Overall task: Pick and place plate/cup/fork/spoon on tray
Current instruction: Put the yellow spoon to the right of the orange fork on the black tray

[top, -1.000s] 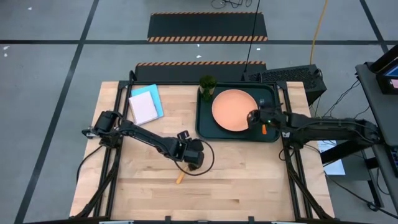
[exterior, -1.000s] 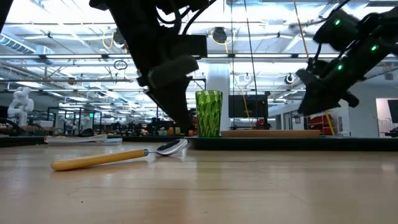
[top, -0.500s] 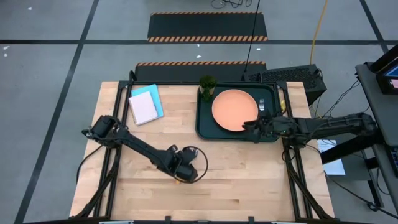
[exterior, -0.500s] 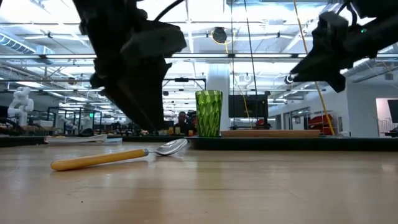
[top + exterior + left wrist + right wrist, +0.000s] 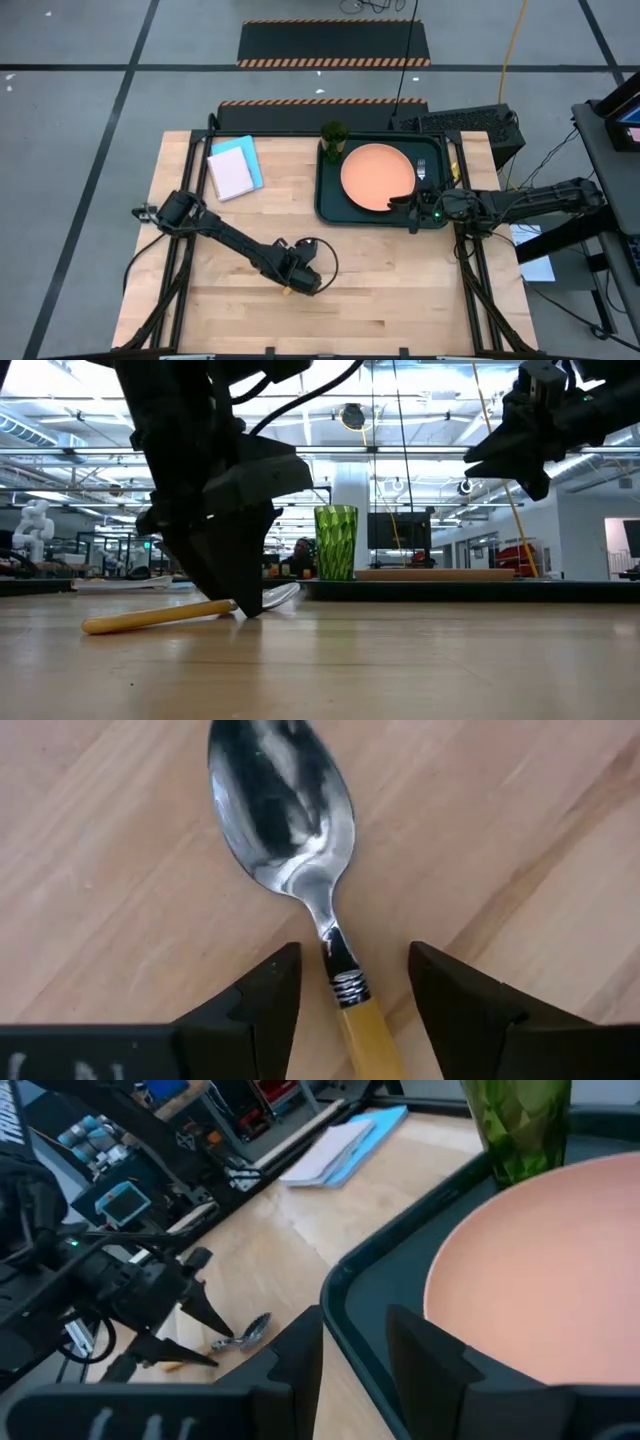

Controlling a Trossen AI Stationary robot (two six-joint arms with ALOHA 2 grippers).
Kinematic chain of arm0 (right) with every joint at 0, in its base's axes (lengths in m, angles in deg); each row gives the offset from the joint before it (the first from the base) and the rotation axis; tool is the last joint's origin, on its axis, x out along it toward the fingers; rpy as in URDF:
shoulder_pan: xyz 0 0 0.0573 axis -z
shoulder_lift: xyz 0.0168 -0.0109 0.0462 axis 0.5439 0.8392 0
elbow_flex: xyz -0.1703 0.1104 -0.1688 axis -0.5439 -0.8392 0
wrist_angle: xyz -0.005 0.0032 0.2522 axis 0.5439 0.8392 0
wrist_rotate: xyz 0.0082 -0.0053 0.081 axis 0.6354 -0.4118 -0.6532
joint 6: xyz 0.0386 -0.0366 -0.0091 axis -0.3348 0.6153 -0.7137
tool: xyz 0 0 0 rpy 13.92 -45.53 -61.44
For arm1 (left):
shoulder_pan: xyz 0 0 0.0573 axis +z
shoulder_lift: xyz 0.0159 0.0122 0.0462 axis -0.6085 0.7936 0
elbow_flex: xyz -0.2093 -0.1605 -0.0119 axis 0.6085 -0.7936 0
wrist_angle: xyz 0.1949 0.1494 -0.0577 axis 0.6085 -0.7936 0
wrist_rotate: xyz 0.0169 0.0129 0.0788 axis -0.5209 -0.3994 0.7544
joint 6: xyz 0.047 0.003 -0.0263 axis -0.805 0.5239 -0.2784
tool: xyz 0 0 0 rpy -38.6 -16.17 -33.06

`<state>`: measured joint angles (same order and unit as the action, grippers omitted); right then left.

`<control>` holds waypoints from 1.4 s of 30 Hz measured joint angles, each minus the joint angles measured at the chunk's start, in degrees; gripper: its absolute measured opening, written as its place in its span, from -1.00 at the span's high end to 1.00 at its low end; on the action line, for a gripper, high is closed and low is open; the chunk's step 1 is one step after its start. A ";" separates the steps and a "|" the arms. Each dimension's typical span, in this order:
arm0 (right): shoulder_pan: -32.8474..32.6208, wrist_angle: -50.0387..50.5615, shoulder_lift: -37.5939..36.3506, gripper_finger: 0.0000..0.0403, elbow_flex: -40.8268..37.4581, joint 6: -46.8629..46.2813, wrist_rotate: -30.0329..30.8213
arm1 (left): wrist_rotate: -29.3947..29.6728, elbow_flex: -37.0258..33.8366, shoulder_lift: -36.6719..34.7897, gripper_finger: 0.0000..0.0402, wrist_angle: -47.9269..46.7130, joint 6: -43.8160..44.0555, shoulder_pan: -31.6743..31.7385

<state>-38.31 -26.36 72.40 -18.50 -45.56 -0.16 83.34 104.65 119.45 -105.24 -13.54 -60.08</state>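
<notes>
The left claw [image 5: 345, 1005] is down at the wooden surface [image 5: 400, 280] with its fingers spread wide, one on each side of the spoon [image 5: 300, 870]. The spoon lies flat between them, untouched by either finger, its silver bowl reaching out ahead of the claw and its orange handle running back under the wrist. In the low view the left claw [image 5: 245, 605] has its tips at the surface right over the spoon [image 5: 160, 617], whose handle sticks out to one side. In the high view the left claw [image 5: 297, 280] covers most of the spoon. The right claw [image 5: 412, 207] hovers well apart from the left one, over the near rim of the tray [image 5: 330, 205], empty, with its fingers [image 5: 425, 1355] parted. Just ahead of the right claw on the tray lies the plate [image 5: 377, 177], and beyond the plate, at the tray's far corner, stands the cup [image 5: 333, 135]. Beside the right claw, between the plate and the tray's side rim, lies the fork [image 5: 421, 172]. A light blue-and-white notepad [image 5: 234, 168] rests on the surface off the tray, far from both claws.
</notes>
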 joint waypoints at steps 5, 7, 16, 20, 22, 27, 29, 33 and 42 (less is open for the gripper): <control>0.00 -1.00 0.13 0.48 0.02 0.63 0.28 | 0.94 -0.04 0.00 0.37 1.30 -2.05 1.26; 0.00 -1.00 0.13 0.48 0.02 0.63 0.79 | 1.85 0.20 0.07 0.53 1.48 -1.85 1.77; 0.00 -0.98 0.16 0.48 0.02 0.63 1.81 | 8.10 0.06 0.11 0.91 0.23 -1.05 5.60; 0.00 -0.95 0.16 0.48 0.02 0.63 1.78 | 8.12 0.04 -0.34 0.77 -1.69 -0.15 7.25; 0.00 -0.95 0.18 0.48 0.02 0.63 1.69 | 7.56 0.04 -0.35 0.68 -1.63 -0.42 7.85; 0.00 -0.91 0.18 0.48 0.02 0.63 1.56 | 5.43 0.06 -0.45 0.52 -1.78 -2.06 8.62; 0.00 -0.76 0.18 0.48 0.02 0.63 1.56 | 4.73 0.08 -0.73 0.46 -2.18 -3.37 8.62; 0.00 -0.28 0.18 0.48 0.02 0.63 1.53 | 2.42 0.08 -3.47 0.41 -3.97 -4.93 7.56; 0.00 -0.05 0.18 0.48 0.02 0.44 1.23 | 8.04 -0.33 -7.69 0.40 -16.61 -7.55 1.60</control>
<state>-38.31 -26.41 72.58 -18.48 -45.12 1.07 91.38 104.32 111.76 -121.85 -21.09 -58.48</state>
